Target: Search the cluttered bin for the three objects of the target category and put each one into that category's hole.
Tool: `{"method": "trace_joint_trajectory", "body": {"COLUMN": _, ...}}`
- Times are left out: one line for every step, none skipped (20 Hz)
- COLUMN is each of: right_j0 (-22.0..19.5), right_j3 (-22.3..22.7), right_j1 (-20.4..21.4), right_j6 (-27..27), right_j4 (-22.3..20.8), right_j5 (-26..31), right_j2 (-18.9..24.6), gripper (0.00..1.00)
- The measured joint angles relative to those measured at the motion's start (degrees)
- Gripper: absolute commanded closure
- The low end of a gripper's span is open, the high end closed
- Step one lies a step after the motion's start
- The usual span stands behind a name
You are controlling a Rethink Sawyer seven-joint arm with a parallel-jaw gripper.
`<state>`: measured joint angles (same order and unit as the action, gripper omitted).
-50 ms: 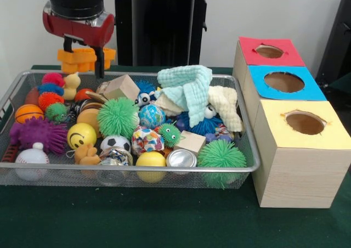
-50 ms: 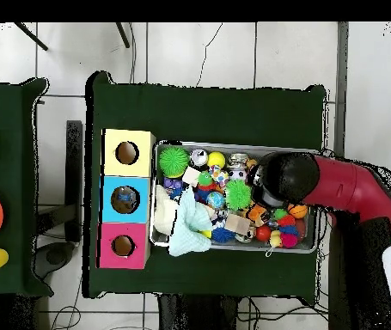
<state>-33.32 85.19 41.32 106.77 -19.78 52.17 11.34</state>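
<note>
Front view angled down and near the bin (image 1: 16, 91); overhead looks straight down.

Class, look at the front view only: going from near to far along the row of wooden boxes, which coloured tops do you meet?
yellow-topped box → blue-topped box → red-topped box

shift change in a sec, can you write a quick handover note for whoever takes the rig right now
Gripper: raised above the mesh bin's far corner, shut on an orange gear-shaped toy.
Boxes beside the bin: red-topped hole, blue-topped hole, yellow-topped hole. The blue one seems to hold something in the overhead view; unclear what.
Left: carry the toy to its hole, then search the bin for more.
</note>
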Motion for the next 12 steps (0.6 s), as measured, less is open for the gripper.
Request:
{"method": "trace_joint_trajectory", "body": {"right_j0": 0.0, "right_j3": 0.0, "right_j1": 0.1, "right_j6": 0.0, "right_j4": 0.0, "right_j5": 0.0, "right_j2": 0.0, "gripper": 0.0}}
{"method": "trace_joint_trajectory", "body": {"right_j0": 0.0, "right_j3": 0.0, "right_j1": 0.1, "right_j6": 0.0, "right_j4": 0.0, "right_j5": 0.0, "right_j2": 0.0, "gripper": 0.0}}
{"method": "trace_joint_trajectory", "body": {"right_j0": 0.0, "right_j3": 0.0, "right_j1": 0.0, "right_j6": 0.0, "right_j4": 0.0, "right_j5": -0.1, "right_j2": 0.0, "gripper": 0.0}}
{"method": "trace_joint_trajectory", "body": {"right_j0": 0.0, "right_j3": 0.0, "right_j1": -0.1, "right_j6": 0.0, "right_j4": 0.0, "right_j5": -0.2, "right_j2": 0.0, "gripper": 0.0}}
{"method": "trace_joint_trajectory", "body": {"right_j0": 0.0, "right_j3": 0.0, "right_j1": -0.3, "right_j6": 0.0, "right_j4": -0.1, "right_j5": -0.3, "right_j2": 0.0, "gripper": 0.0}}
{"method": "trace_joint_trajectory", "body": {"right_j0": 0.0, "right_j3": 0.0, "right_j1": -0.4, "right_j6": 0.0, "right_j4": -0.1, "right_j5": -0.3, "right_j2": 0.0, "gripper": 0.0}}
{"method": "trace_joint_trajectory", "body": {"right_j0": 0.0, "right_j3": 0.0, "right_j1": -0.5, "right_j6": 0.0, "right_j4": -0.1, "right_j5": -0.3, "right_j2": 0.0, "gripper": 0.0}}
{"method": "trace_joint_trajectory", "body": {"right_j0": 0.0, "right_j3": 0.0, "right_j1": -0.7, "right_j6": 0.0, "right_j4": -0.1, "right_j5": -0.3, "right_j2": 0.0, "gripper": 0.0}}
{"method": "trace_joint_trajectory", "body": {"right_j0": 0.0, "right_j3": 0.0, "right_j1": -1.0, "right_j6": 0.0, "right_j4": -0.1, "right_j5": -0.5, "right_j2": 0.0, "gripper": 0.0}}
{"method": "trace_joint_trajectory", "body": {"right_j0": 0.0, "right_j3": 0.0, "right_j1": -1.3, "right_j6": 0.0, "right_j4": -0.1, "right_j5": -0.7, "right_j2": 0.0, "gripper": 0.0}}
{"method": "trace_joint_trajectory", "body": {"right_j0": 0.1, "right_j3": 0.0, "right_j1": -1.5, "right_j6": 0.0, "right_j4": -0.1, "right_j5": -0.9, "right_j2": 0.0, "gripper": 0.0}}
{"method": "trace_joint_trajectory", "body": {"right_j0": 0.1, "right_j3": 0.0, "right_j1": -1.8, "right_j6": 0.0, "right_j4": -0.2, "right_j5": -1.1, "right_j2": 0.0, "gripper": 0.0}}
